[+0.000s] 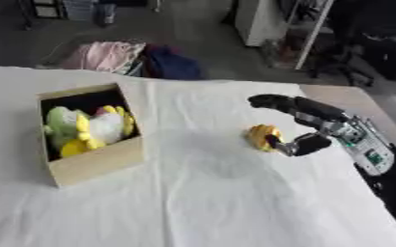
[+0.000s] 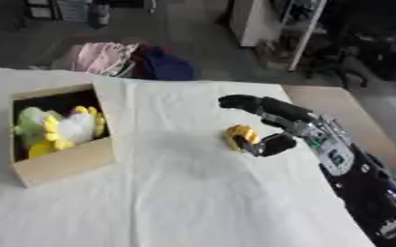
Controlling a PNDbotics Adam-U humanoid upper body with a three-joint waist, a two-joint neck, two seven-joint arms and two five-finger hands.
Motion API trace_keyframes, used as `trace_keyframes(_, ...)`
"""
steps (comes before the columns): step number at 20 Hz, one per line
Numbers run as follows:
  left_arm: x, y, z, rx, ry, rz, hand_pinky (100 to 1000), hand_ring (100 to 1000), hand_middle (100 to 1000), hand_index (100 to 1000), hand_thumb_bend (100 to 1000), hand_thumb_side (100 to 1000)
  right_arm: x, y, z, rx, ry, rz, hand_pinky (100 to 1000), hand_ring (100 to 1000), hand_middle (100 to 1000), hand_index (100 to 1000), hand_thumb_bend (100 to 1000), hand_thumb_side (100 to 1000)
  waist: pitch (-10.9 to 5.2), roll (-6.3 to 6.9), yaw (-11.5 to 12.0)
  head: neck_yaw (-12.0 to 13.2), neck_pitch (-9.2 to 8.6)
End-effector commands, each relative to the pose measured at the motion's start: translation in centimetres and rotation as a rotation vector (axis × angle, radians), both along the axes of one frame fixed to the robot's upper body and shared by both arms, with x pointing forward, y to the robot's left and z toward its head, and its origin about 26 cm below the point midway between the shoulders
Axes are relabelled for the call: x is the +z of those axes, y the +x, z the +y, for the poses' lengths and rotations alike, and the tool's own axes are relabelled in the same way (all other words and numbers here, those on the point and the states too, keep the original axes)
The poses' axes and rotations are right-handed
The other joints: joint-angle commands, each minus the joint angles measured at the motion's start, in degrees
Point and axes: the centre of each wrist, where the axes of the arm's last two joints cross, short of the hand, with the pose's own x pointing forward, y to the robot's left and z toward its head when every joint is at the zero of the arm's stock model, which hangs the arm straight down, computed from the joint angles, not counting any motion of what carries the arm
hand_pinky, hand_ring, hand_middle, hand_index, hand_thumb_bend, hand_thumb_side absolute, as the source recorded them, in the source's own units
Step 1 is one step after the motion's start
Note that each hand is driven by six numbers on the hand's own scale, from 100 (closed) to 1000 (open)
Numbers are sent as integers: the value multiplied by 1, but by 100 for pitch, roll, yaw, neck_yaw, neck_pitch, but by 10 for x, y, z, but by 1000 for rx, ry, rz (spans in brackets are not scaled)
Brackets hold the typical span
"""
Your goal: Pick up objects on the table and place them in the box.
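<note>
Seemingly, right hand [image 1: 307, 126] hovers above and short of the ungrasped yellow toy [image 1: 261, 136]; both views agree.

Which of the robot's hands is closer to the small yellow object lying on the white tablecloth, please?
The right. The right hand is above and short of the yellow object, its thumb only overlapping it in view, not yet closed on it. The left hand shows in neither view.

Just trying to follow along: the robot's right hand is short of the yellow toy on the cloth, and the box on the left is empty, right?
Not quite: the box isn't empty. The left eye view shows soft toys inside. The right hand is short of the yellow toy.
</note>
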Motion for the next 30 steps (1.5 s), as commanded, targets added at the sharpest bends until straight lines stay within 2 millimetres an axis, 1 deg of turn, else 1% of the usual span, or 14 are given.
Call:
trace_keyframes(1, 6, -3, 2, 9, 12, -25, 728, 685, 558, 740, 100, 595, -2, -2, -19, 12, -143, 63, 888, 925, 992, 1000, 100, 505, -171, 99, -21, 6, 11)
trace_keyframes(3, 6, -3, 1, 8, 14, -26, 728, 685, 558, 740, 100, 596, -13, -2, -21, -17, -164, 91, 889, 928, 993, 1000, 100, 543, -161, 105, -27, 3, 14)
trace_keyframes(7, 6, -3, 1, 9, 13, -28, 728, 685, 558, 740, 100, 596, -26, 5, -22, -73, -185, 100, 895, 936, 998, 1000, 100, 516, -136, 116, -25, -4, 0)
trace_keyframes(8, 6, -3, 1, 8, 14, -29, 728, 686, 558, 740, 100, 596, -28, 7, -22, -89, -184, 94, 899, 939, 1000, 1000, 100, 471, -131, 118, -25, -5, -2)
trace_keyframes(9, 6, -3, 1, 8, 14, -29, 728, 686, 558, 740, 100, 596, -29, 9, -22, -107, -181, 85, 899, 940, 1000, 1000, 100, 463, -126, 120, -27, -9, -4)
trace_keyframes(12, 6, -2, 0, 7, 14, -31, 728, 686, 558, 740, 100, 597, -30, 16, -20, -156, -166, 40, 895, 931, 991, 1000, 100, 339, -110, 125, -29, -22, -10)
trace_keyframes(14, 6, -2, 0, 7, 15, -33, 728, 686, 558, 740, 100, 597, -30, 20, -17, -173, -135, -7, 885, 916, 979, 1000, 100, 317, -97, 126, -28, -24, -15)
trace_keyframes(19, 7, -2, 0, 10, 15, -34, 728, 686, 558, 740, 100, 596, -13, 22, -9, -126, -52, -112, 861, 882, 954, 1000, 100, 279, -93, 120, -33, -22, -7)
trace_keyframes(20, 7, -2, 0, 10, 15, -34, 727, 686, 558, 740, 100, 597, -5, 22, -8, -112, -29, -134, 859, 877, 952, 1000, 100, 333, -96, 120, -35, -20, -5)
trace_keyframes(21, 7, -2, 0, 10, 15, -34, 727, 686, 558, 740, 100, 597, 2, 22, -7, -104, -9, -151, 859, 876, 949, 1000, 100, 239, -98, 121, -37, -19, -4)
trace_keyframes(23, 7, -2, 1, 12, 13, -35, 727, 686, 558, 740, 100, 598, 16, 22, -8, -104, 20, -173, 862, 878, 951, 1000, 100, 205, -104, 128, -40, -21, -9)
trace_keyframes(25, 7, -2, 1, 12, 11, -37, 727, 685, 558, 740, 100, 599, 21, 21, -11, -125, 19, -156, 865, 884, 955, 1000, 100, 244, -108, 138, -41, -24, -28)
trace_keyframes(26, 7, -2, 1, 10, 10, -38, 727, 685, 558, 741, 100, 600, 19, 21, -14, -141, 12, -132, 865, 886, 956, 1000, 100, 294, -109, 143, -37, -29, -41)
trace_keyframes(30, 9, -1, 0, 8, 4, -46, 726, 688, 558, 741, 100, 602, -5, 26, -24, -231, -17, -3, 865, 891, 957, 1000, 100, 419, -90, 171, -12, -45, -114)
